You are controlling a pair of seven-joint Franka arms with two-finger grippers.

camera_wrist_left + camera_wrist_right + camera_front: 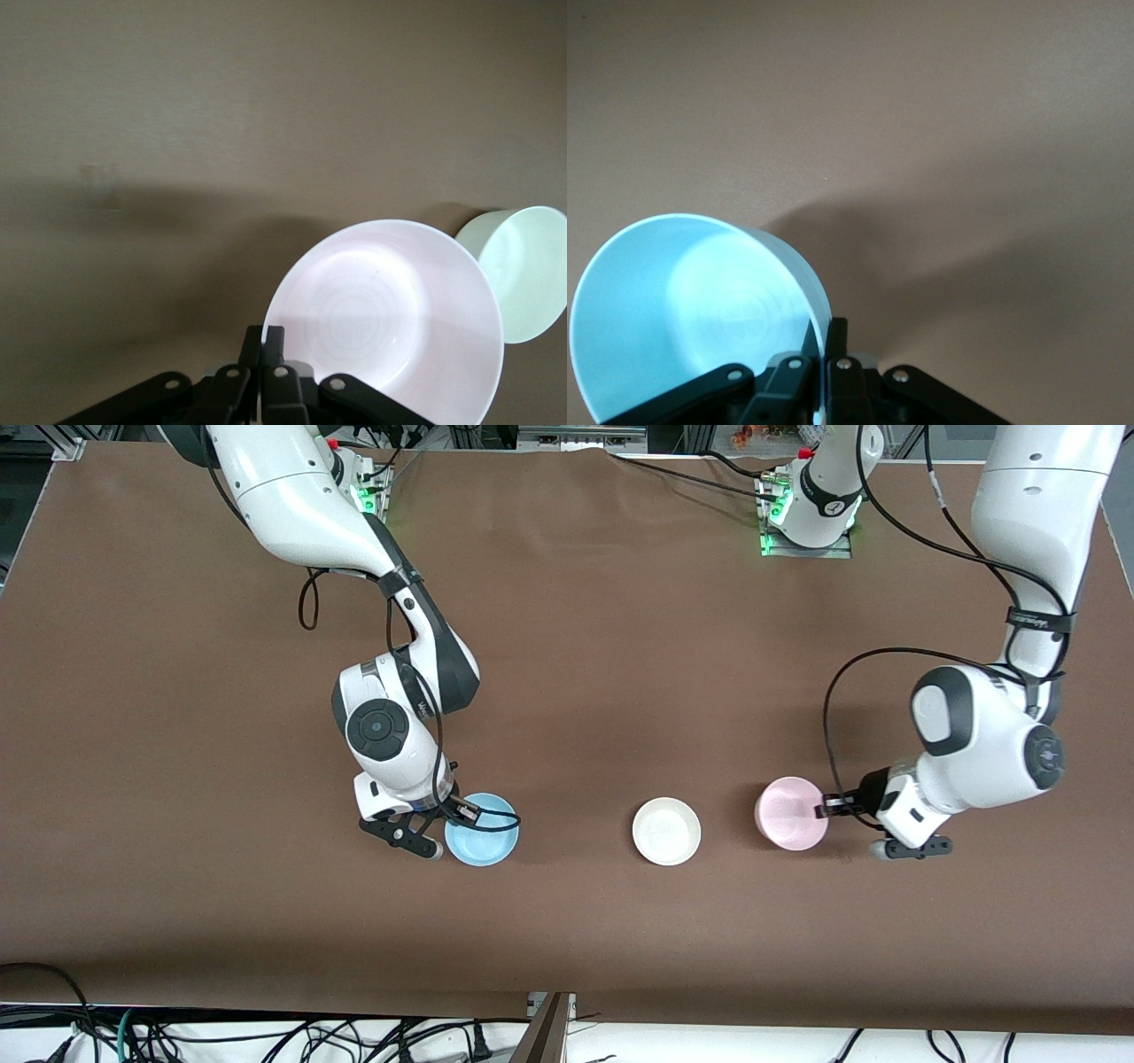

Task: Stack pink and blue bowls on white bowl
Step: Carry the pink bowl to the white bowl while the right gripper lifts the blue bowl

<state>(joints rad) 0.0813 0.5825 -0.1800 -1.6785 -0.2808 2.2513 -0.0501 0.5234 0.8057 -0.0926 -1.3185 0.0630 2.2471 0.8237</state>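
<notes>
The white bowl (666,831) sits upright on the brown table between the other two bowls; it also shows in the left wrist view (530,274). My left gripper (824,808) is shut on the rim of the pale pink bowl (788,815), which is tilted, beside the white bowl toward the left arm's end. In the left wrist view my left gripper (273,343) pinches the pink bowl's (390,319) rim. My right gripper (454,812) is shut on the rim of the sky-blue bowl (483,833), toward the right arm's end. In the right wrist view my right gripper (827,341) pinches the blue bowl's (691,310) rim.
The brown table (567,646) is bare apart from the three bowls. Both arm bases stand along its edge farthest from the front camera. Cables lie below the table's near edge (354,1036).
</notes>
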